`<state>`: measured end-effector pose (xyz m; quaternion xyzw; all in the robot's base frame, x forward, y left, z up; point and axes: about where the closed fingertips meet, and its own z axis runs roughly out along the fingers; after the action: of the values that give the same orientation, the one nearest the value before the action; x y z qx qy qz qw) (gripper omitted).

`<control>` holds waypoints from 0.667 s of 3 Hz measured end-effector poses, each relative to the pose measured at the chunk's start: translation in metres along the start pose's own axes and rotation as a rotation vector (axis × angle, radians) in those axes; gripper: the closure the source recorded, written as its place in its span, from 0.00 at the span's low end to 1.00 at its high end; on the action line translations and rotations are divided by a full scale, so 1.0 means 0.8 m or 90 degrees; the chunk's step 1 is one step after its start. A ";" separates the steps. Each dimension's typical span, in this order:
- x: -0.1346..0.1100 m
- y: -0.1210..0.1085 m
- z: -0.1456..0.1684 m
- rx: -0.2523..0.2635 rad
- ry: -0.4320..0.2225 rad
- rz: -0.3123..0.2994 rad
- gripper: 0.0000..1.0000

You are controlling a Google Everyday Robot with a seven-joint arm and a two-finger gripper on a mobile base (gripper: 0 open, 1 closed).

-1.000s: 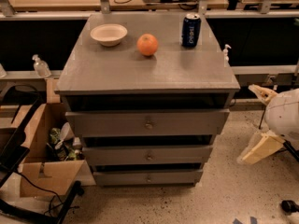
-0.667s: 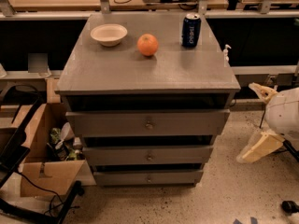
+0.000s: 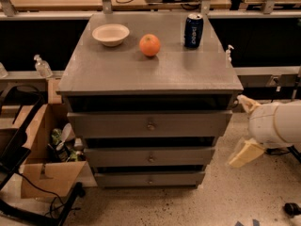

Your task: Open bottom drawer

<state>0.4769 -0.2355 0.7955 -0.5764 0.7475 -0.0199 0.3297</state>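
The grey cabinet (image 3: 155, 74) stands in the middle of the camera view with three wide drawers. The bottom drawer (image 3: 122, 179) is the lowest one, just above the floor, with a small round knob (image 3: 150, 180) at its centre; its front sits about in line with the drawers above. My gripper (image 3: 237, 131) hangs at the cabinet's right side, at the height of the upper two drawers. Its two cream fingers (image 3: 247, 152) are spread apart, open, with nothing between them. It touches no drawer.
On the cabinet top are a white bowl (image 3: 110, 34), an orange (image 3: 149, 45) and a blue soda can (image 3: 193, 30). A cardboard box (image 3: 47, 173) with clutter and cables sits on the floor to the left. Speckled floor lies in front and to the right.
My gripper has edged slightly left toward the cabinet's right side. The drawers have not moved.
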 end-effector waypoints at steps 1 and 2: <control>0.031 0.007 0.066 0.019 -0.014 -0.010 0.00; 0.059 0.008 0.120 0.044 -0.027 -0.028 0.00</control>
<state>0.5156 -0.2408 0.6956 -0.5814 0.7263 -0.0412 0.3645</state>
